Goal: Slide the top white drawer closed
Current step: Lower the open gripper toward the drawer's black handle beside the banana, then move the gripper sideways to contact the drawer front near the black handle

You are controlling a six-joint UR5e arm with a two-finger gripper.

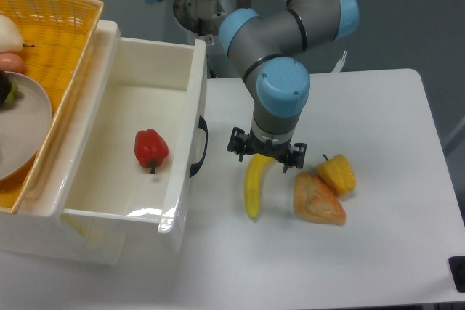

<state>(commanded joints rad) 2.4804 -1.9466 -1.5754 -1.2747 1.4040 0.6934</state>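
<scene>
The top white drawer (185, 143) stands pulled far out of the cabinet toward the right, its front panel carrying a curved black handle (201, 147). A red pepper (150, 148) lies inside it. My gripper (266, 155) hangs open to the right of the drawer front, a short gap away from the handle, with its fingers straddling the upper end of a yellow banana (254, 186) on the table. Nothing is held between the fingers.
A yellow pepper (337, 174) and an orange piece of bread (317, 199) lie right of the banana. A yellow woven basket (54, 34) with a plate and food sits on top of the cabinet at the left. The table's right edge is far off.
</scene>
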